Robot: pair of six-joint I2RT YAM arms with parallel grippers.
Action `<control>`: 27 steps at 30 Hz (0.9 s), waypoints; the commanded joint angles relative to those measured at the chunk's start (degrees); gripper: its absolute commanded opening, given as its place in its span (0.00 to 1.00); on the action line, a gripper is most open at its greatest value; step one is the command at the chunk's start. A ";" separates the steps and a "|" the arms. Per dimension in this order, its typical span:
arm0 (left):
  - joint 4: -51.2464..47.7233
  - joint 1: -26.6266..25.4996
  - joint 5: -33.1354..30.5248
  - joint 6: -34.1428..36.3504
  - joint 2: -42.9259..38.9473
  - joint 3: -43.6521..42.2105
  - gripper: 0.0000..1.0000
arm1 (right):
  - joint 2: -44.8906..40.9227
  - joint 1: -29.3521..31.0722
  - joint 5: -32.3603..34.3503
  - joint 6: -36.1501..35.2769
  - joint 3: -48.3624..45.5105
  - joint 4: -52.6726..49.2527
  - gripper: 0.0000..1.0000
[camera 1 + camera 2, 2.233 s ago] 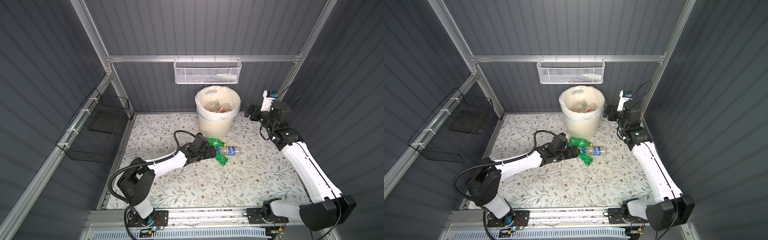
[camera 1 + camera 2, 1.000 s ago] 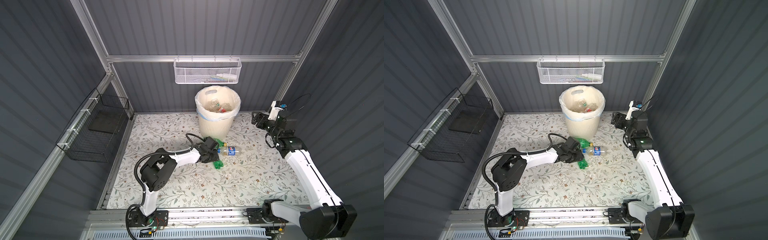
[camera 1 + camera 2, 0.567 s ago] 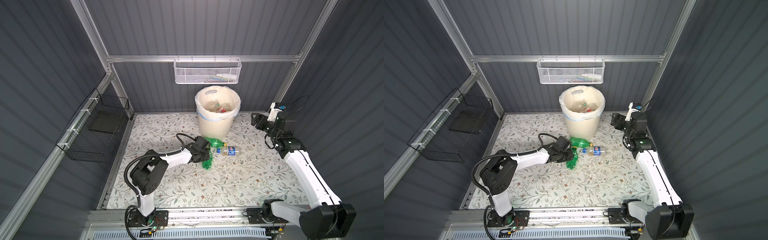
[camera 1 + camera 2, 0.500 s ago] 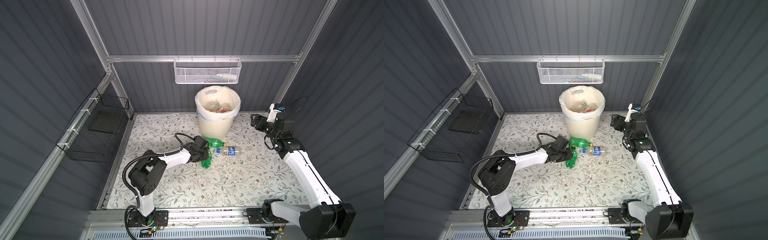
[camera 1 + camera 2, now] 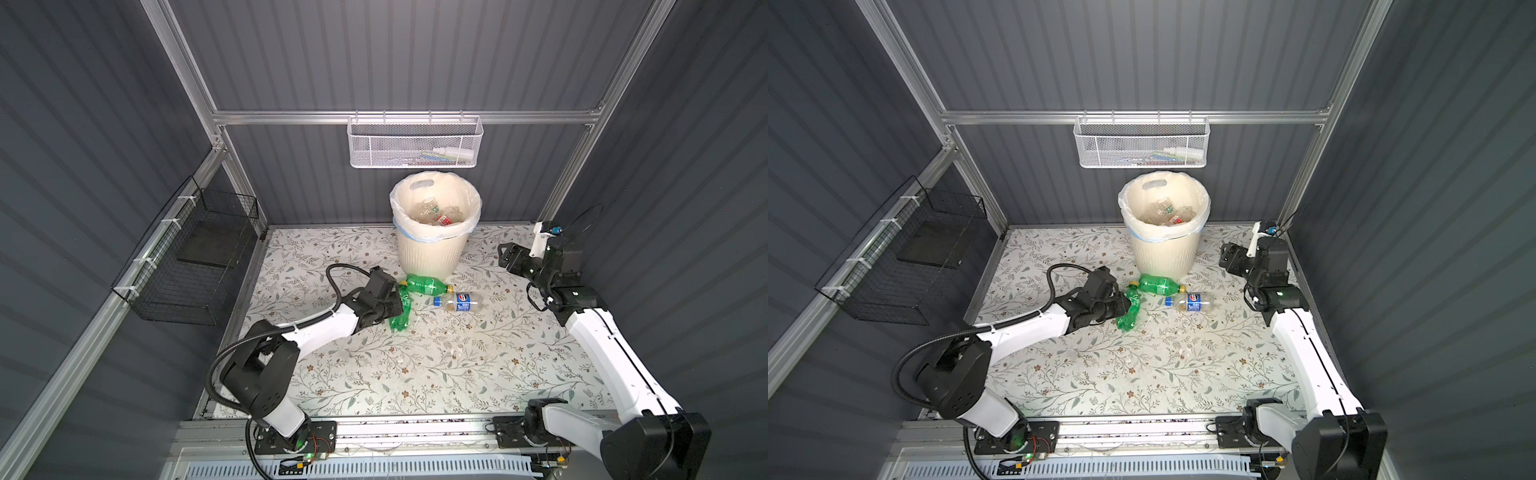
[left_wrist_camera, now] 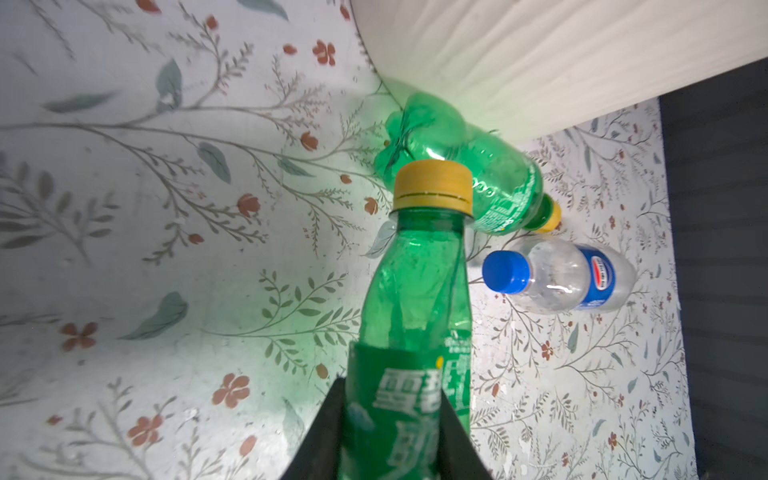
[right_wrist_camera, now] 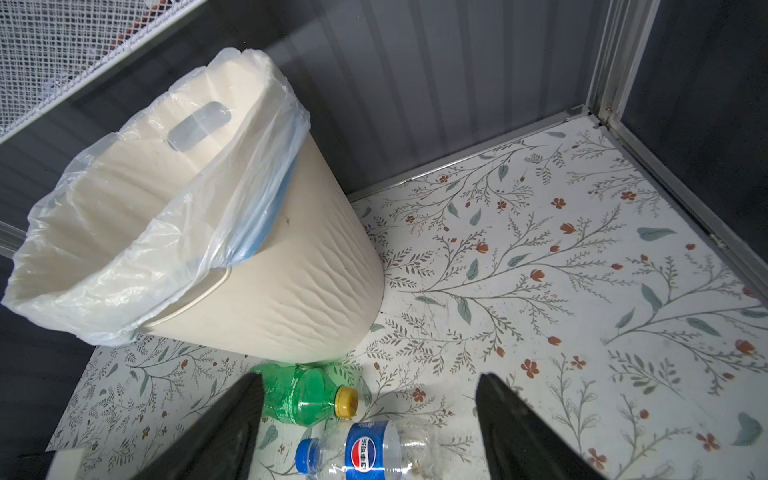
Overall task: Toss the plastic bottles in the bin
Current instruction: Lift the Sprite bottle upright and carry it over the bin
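Note:
My left gripper (image 5: 394,308) (image 6: 390,401) is shut on a green plastic bottle (image 5: 401,312) (image 6: 415,291) with a yellow cap, held by its labelled middle just off the floral floor. A second green bottle (image 5: 426,285) (image 7: 299,392) lies against the foot of the bin (image 5: 432,253) (image 7: 291,291). Beside it lies a clear bottle (image 5: 459,302) (image 7: 365,453) with a blue label and cap. My right gripper (image 5: 504,257) (image 7: 370,380) hangs open and empty right of the bin and of those two bottles. Several bottles (image 5: 434,212) lie inside the bin.
A white mesh basket (image 5: 415,145) hangs on the back wall above the bin. A black wire basket (image 5: 187,266) hangs on the left wall. Grey walls and aluminium posts close in the floor at the back and on both sides.
My left gripper has shut on the green bottle and drawn it left, away from the other two. My right gripper has come down and away from the bin's rim, its jaws a little narrower.

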 commanded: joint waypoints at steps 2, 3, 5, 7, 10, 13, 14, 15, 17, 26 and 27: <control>3.32 1.99 -4.93 6.15 -10.10 -3.61 0.30 | -0.52 1.56 -0.76 -0.10 -3.61 -3.24 0.82; 3.98 2.40 -5.96 6.95 -12.20 -4.67 0.31 | -0.54 2.02 -0.65 -0.23 -4.15 -3.71 0.81; 4.81 3.28 -8.60 8.93 -17.40 -6.54 0.33 | -0.59 2.92 -0.13 -0.48 -5.20 -4.79 0.81; 4.87 3.85 -11.13 10.89 -21.49 -7.58 0.33 | -0.56 3.79 0.22 -0.40 -6.04 -5.29 0.81; 7.77 4.00 -14.04 14.48 -27.98 -10.16 0.33 | -0.33 5.13 0.64 -0.37 -6.76 -5.52 0.81; 10.33 3.98 -16.53 18.26 -34.07 -11.89 0.33 | 0.54 6.86 1.43 -0.37 -6.55 -5.97 0.80; 10.87 3.98 -17.48 19.80 -35.91 -12.00 0.33 | 0.93 7.52 1.75 -0.42 -6.38 -6.01 0.80; 11.49 3.97 -17.92 21.20 -37.39 -12.16 0.33 | 1.16 8.08 2.05 -0.50 -6.22 -6.13 0.80; 13.17 3.97 -19.10 24.03 -41.10 -12.38 0.33 | 1.77 9.37 2.93 -0.59 -5.86 -6.28 0.80; 21.79 4.02 -16.12 37.62 -48.50 -8.59 0.33 | 2.61 12.77 4.83 -0.20 -4.61 -6.68 0.80; 22.68 3.95 -14.94 38.98 -47.93 -7.43 0.33 | 2.51 12.96 5.03 -0.16 -4.61 -6.68 0.80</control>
